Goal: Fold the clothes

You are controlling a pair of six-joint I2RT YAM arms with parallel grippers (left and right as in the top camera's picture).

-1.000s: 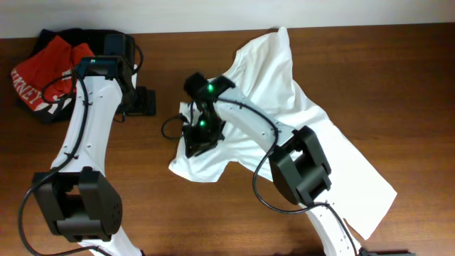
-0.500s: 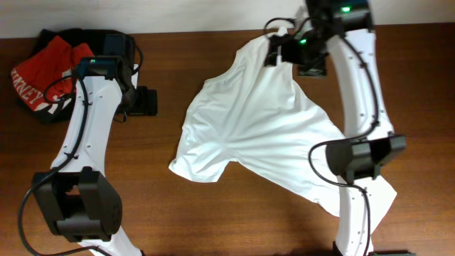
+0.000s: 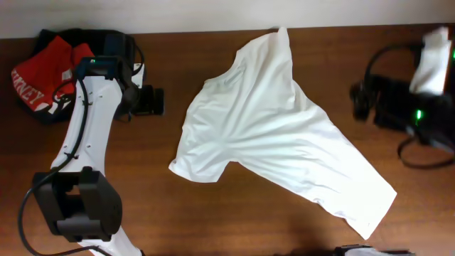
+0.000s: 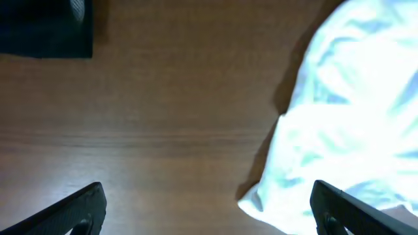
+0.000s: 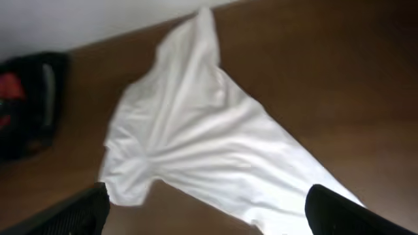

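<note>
The left end effector (image 4: 209, 189) is standing released, its two fingers (image 4: 85, 205) spread wide and grasping nothing. It is hanging over bare worktop (image 4: 163, 117), just beside the left edge of the T-shirt (image 4: 346, 111) and not touching it; in the overhead view a strip of wood is showing between the two. In the left wrist view the cloth is filling the right side, bunched in soft folds.

The right end effector (image 5: 208, 192) is also standing released, its fingers (image 5: 85, 209) wide apart and empty. It is hanging well off to the right of the T-shirt, looking back across it from a height.

The T-shirt (image 3: 270, 135) is lying alone on the middle of the worktop (image 3: 213, 220), opened out but wrinkled. It is running slantwise from a point near the far edge down to a corner at the near right. Another corner is sticking out to the near left. No part is folded over.

At the far left, a red garment (image 3: 43, 71) with white lettering is lying heaped against a black garment (image 3: 106, 39), well apart from the T-shirt. The left arm is reaching past this heap.
</note>
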